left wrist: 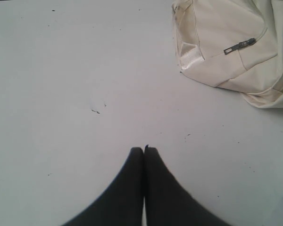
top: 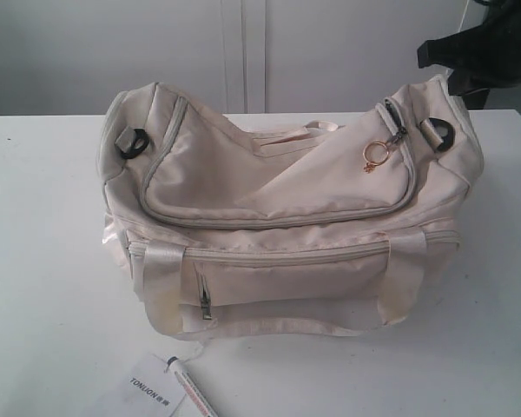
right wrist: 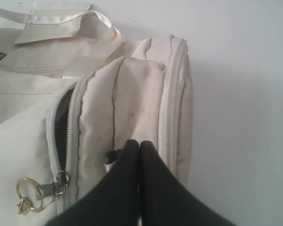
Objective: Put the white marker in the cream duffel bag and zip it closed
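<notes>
Right wrist view: right gripper [right wrist: 139, 142] closed, empty, over end of cream duffel bag [right wrist: 132, 94] near zipper pull [right wrist: 56, 187] (probably to zip); left gripper [left wrist: 144, 149] closed nearby.

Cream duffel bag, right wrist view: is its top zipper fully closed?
No, the cream duffel bag shows a dark open gap in the zipper beside the gold ring pull.

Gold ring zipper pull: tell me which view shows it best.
Right wrist view: the gold ring zipper pull appears close, with its slider. The exterior view shows it small; the left wrist view misses it.
</notes>
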`<state>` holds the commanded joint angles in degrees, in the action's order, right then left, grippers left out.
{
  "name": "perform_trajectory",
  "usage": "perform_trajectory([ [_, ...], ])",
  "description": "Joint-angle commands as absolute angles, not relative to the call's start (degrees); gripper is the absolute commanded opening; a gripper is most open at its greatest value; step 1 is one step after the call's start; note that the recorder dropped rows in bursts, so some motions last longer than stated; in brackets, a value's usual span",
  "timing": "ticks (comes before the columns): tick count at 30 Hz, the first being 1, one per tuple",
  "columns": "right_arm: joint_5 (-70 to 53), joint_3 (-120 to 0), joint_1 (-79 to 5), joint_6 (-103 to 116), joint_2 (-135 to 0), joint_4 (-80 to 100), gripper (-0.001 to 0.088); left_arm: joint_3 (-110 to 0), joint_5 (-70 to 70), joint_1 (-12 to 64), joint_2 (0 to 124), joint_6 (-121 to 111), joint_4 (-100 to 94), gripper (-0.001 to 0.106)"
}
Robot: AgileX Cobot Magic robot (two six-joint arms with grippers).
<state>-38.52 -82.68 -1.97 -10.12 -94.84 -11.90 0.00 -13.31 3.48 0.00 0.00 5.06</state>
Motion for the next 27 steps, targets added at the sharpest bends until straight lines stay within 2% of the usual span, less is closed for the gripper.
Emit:
perform_trajectory([
  [7,-38.2,-82.7,-2.0,-8.0,-94.8,-12.0,0.0000,0.0,-13.3,3.5,0.0,0.0,5.1,0.000],
  [15,-37.0,-82.7,1.7,-1.2,-94.8,-12.1,0.0017,0.0,-13.3,3.5,0.0,0.0,5.1,0.000],
  [22,-35.8,-82.7,1.7,-1.2,-96.4,-12.4,0.0277,0.0,-13.3,3.5,0.0,0.0,5.1,0.000],
  [27,-35.6,-82.7,1.7,-3.2,-98.3,-17.0,0.0364,0.0,-13.3,3.5,0.0,0.0,5.1,0.000],
])
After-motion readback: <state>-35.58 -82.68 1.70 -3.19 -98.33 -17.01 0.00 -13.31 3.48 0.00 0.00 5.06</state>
